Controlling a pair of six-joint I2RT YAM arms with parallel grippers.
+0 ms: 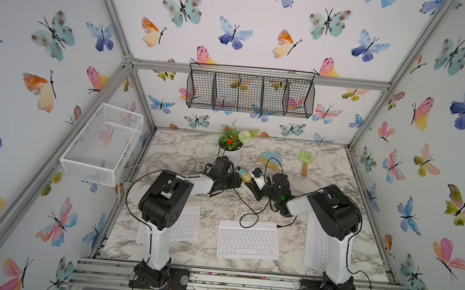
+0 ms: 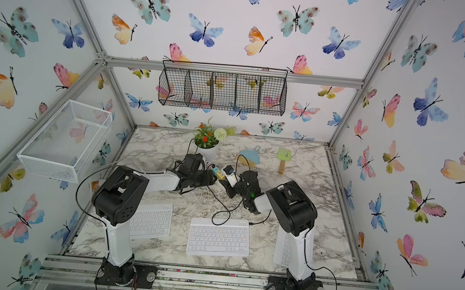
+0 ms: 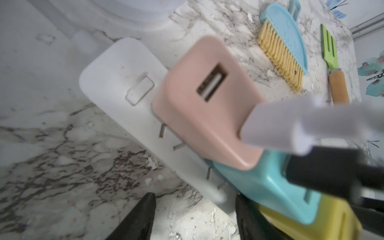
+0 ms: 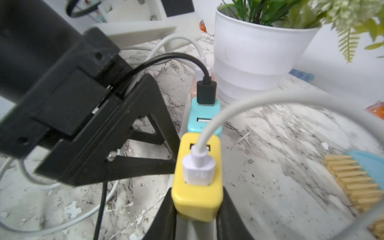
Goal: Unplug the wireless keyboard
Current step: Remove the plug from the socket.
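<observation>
Three white keyboards lie at the table's front; the middle keyboard [image 1: 248, 240] [image 2: 218, 237] has a black cable [image 1: 248, 211] running up to the white power strip [image 3: 116, 79]. The strip carries a pink charger [image 3: 199, 104], a teal charger [image 4: 204, 118] with the black plug [image 4: 205, 93] in it, and a yellow charger [image 4: 197, 203] with a white plug [image 4: 198, 170]. My right gripper [image 4: 197, 193] [image 1: 252, 186] is shut on the yellow charger, one finger on each side. My left gripper [image 3: 193, 199] [image 1: 236, 181] stands open beside the strip and chargers, holding nothing.
A potted plant [image 1: 231, 142], a blue hand brush [image 1: 270, 158] and a green garden fork [image 1: 305, 161] sit behind the strip. The left keyboard [image 1: 185, 225] and right keyboard [image 1: 317, 244] lie partly under my arms. Loose white cables [image 4: 259, 99] loop around the strip.
</observation>
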